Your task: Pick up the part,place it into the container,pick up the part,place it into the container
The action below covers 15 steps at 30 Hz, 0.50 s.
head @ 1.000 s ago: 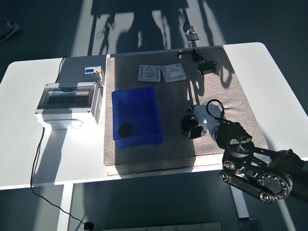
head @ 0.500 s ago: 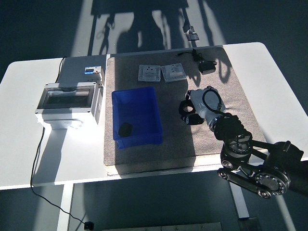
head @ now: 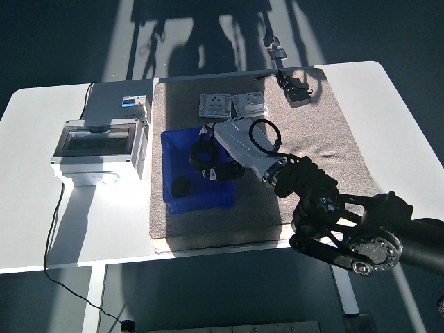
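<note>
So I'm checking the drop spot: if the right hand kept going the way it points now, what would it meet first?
The right hand, shut on a black part, points left over the blue container. Continuing, it would probably cross the bin's left wall and meet the grey enclosure box. Height is hard to judge.

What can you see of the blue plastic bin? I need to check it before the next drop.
The blue plastic bin is a rectangular open-topped tray with raised walls, sitting flat on the grey felt mat, beside the grey enclosure box. One small black part lies inside. The right hand hangs over it, fingers shut on another black part.
</note>
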Available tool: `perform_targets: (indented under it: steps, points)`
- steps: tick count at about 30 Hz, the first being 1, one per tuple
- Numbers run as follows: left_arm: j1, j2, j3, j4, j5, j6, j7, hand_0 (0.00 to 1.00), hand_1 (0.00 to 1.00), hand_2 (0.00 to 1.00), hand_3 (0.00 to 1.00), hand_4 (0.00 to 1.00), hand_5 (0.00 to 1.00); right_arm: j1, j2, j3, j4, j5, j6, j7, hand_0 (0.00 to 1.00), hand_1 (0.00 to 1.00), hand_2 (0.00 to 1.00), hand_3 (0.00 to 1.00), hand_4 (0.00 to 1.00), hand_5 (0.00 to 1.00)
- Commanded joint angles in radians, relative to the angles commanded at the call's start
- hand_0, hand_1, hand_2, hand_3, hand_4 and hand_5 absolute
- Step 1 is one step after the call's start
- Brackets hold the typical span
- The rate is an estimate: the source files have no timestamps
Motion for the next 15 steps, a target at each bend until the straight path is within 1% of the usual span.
perform_targets:
  steps: [2, 4, 5, 8, 10, 11, 13, 15]
  points:
    - [-0.002, 0.001, -0.003, 0.0, 0.005, 0.0, 0.001, 0.665, 0.568, 0.637, 0.631, 0.65, 0.663, 0.014, 0.013, -0.019, -0.014, -0.034, 0.021, 0.026, 0.747, 0.349, 0.275, 0.575, 0.33, 0.002]
    - [-0.004, 0.003, -0.007, 0.0, 0.012, -0.001, 0.002, 0.665, 0.568, 0.637, 0.631, 0.65, 0.663, 0.024, 0.023, -0.033, -0.024, -0.051, 0.035, 0.035, 0.747, 0.349, 0.275, 0.575, 0.33, 0.002]
    - [-0.005, 0.003, -0.008, 0.0, 0.014, -0.002, 0.003, 0.665, 0.568, 0.635, 0.632, 0.651, 0.664, 0.027, 0.026, -0.038, -0.029, -0.051, 0.039, 0.039, 0.752, 0.449, 0.395, 0.626, 0.35, 0.014]
    - [-0.007, 0.005, -0.007, 0.0, 0.011, -0.001, 0.003, 0.665, 0.568, 0.635, 0.632, 0.651, 0.664, 0.033, 0.033, -0.046, -0.043, -0.035, 0.041, 0.053, 0.752, 0.449, 0.395, 0.626, 0.35, 0.014]
    - [-0.007, 0.005, -0.007, 0.0, 0.009, 0.0, 0.002, 0.665, 0.568, 0.635, 0.632, 0.651, 0.664, 0.033, 0.035, -0.043, -0.05, -0.022, 0.058, 0.053, 0.752, 0.449, 0.395, 0.626, 0.35, 0.014]
    - [-0.007, 0.006, -0.007, 0.0, 0.009, 0.0, 0.003, 0.665, 0.568, 0.634, 0.632, 0.652, 0.661, 0.033, 0.036, -0.041, -0.052, -0.018, 0.067, 0.052, 0.844, 0.706, 0.753, 0.707, 0.528, 0.109]
    - [-0.008, 0.006, -0.006, 0.0, 0.01, -0.001, 0.004, 0.665, 0.568, 0.634, 0.632, 0.652, 0.661, 0.032, 0.038, -0.038, -0.06, -0.007, 0.089, 0.047, 0.844, 0.706, 0.753, 0.707, 0.528, 0.109]
    - [-0.01, 0.007, -0.005, 0.0, 0.009, -0.001, 0.005, 0.665, 0.568, 0.634, 0.632, 0.652, 0.661, 0.031, 0.039, -0.034, -0.065, -0.001, 0.095, 0.046, 0.844, 0.706, 0.753, 0.707, 0.528, 0.109]
